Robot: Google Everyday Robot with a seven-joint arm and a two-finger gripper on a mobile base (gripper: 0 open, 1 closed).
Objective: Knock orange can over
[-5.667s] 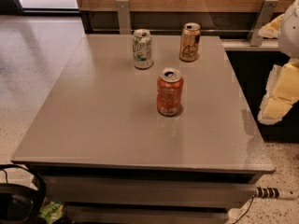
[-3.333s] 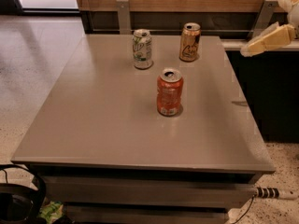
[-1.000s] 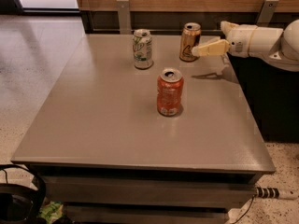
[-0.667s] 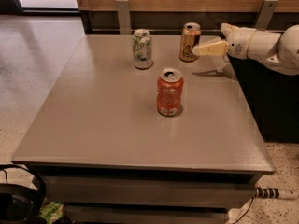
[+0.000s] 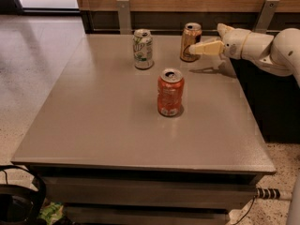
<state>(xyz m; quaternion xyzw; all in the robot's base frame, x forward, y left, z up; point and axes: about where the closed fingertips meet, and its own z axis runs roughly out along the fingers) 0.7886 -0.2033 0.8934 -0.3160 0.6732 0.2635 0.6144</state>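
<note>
The arm (image 5: 269, 50) reaches in from the right edge, roughly level, over the table's far right corner. Its pale forearm narrows to the gripper (image 5: 199, 49), which points left at about mid-height of the orange can (image 5: 189, 40). The gripper's tip lies over the can's right side, but whether it touches the can cannot be told. The gripper is released, though it shows only as one cream wedge from this angle. The arm's upper part is cut off by the frame on the right.

The orange can stands upright near the far edge of the grey table (image 5: 108, 125), with its long axis vertical and its silver top up. Its dark marking is too blurred to read. The white-and-green can (image 5: 143, 49) stands to its left, well apart. The red-orange can (image 5: 170, 93) stands nearer the camera, close to the table's middle, also upright. A dark looped cable (image 5: 18, 196) at the lower left is partly cut off
</note>
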